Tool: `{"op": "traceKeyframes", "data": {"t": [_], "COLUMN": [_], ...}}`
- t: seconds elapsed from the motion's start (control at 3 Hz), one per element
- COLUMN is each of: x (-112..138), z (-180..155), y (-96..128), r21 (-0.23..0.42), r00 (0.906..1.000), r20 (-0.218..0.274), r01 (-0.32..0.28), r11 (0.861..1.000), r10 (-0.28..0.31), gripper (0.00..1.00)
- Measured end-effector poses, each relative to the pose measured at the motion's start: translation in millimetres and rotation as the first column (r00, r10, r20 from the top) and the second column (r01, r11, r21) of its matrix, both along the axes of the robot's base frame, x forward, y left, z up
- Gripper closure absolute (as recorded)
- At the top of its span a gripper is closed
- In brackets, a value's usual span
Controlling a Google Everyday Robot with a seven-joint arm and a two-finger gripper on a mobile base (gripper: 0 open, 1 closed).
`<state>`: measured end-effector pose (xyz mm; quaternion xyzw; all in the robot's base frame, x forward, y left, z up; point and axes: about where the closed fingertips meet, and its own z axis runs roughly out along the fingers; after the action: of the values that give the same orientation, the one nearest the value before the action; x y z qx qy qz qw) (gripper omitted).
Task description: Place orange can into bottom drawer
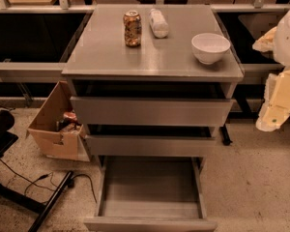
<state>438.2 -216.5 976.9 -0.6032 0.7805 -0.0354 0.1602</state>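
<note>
- The orange can (132, 28) stands upright on the table (106, 57), towards the back left of its brushed grey metal top; it is a small cylinder with a mottled orange-brown label and a silvery lid
- Just beside it on the right rests a whitish plastic bottle (159, 22), rounded and pale, with a narrow gap between the two
- A smooth white bowl (210, 47), round and deep, sits near the table's right edge
- The bottom drawer (150, 187) is pulled well out: a wide tray with thin metal walls and a flat, dull grey floor
- The top drawer (150, 111) and middle drawer (150, 145) show flat grey fronts with dark gaps above them
- The gripper (279, 103), a blocky cream-coloured shape, hangs at the right edge of view, off to the side of the table and well apart from the can; its jaws are spread wide open
- A torn cardboard box (50, 129) sits on the speckled floor (251, 178) to the left
</note>
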Motion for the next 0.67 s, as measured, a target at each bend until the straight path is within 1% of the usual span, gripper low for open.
{"op": "traceKeyframes", "data": {"t": [0.33,0.67], "x": [0,17], "z": [0,-4], "y": [0,0], "r21": [0.0,0.034], "r00": [1.0,0.9978], "r20": [0.0,0.05], "r01": [0.0,-0.047], "r11": [1.0,0.998], "r10": [0.0,0.045], "gripper": [0.0,0.0]}}
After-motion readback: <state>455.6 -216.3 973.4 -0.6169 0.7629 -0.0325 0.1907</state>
